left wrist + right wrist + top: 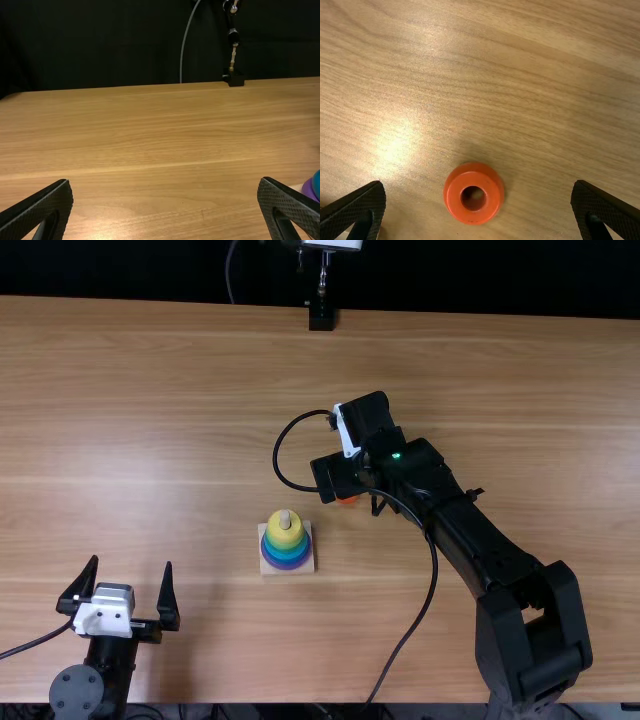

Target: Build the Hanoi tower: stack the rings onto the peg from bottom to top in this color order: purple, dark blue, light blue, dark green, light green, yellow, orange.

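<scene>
My left gripper stands open at the near left of the table in the top view, and its spread fingers frame bare wood in the left wrist view. The peg rises from a square wooden base, with a yellow ring uppermost above green, blue and purple ones. Beyond and right of the tower, my right gripper hangs over the orange ring. In the right wrist view the orange ring lies flat on the table between the wide-apart fingers of the right gripper, touched by neither.
A small black stand sits at the table's far edge. The right arm stretches diagonally across the right half of the table, its cable looping beside the tower.
</scene>
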You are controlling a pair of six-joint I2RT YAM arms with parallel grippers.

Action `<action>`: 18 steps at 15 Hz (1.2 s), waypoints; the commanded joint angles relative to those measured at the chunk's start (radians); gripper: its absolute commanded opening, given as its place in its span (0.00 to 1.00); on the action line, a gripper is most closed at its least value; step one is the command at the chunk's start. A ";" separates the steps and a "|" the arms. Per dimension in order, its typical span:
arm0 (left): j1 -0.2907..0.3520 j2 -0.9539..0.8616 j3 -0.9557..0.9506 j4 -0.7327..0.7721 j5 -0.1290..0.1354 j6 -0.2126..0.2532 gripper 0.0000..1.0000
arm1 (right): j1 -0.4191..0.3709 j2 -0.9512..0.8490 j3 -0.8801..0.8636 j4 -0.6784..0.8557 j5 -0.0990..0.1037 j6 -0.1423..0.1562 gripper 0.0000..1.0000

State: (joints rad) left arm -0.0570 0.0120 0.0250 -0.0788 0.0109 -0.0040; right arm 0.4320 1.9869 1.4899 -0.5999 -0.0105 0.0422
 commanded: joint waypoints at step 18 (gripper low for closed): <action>0.002 -0.012 -0.025 -0.006 0.006 0.006 1.00 | 0.037 0.102 -0.011 -0.057 -0.004 0.000 1.00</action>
State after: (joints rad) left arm -0.0570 0.0120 0.0250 -0.0788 0.0113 -0.0040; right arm 0.4519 2.0636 1.4895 -0.6556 -0.0109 0.0391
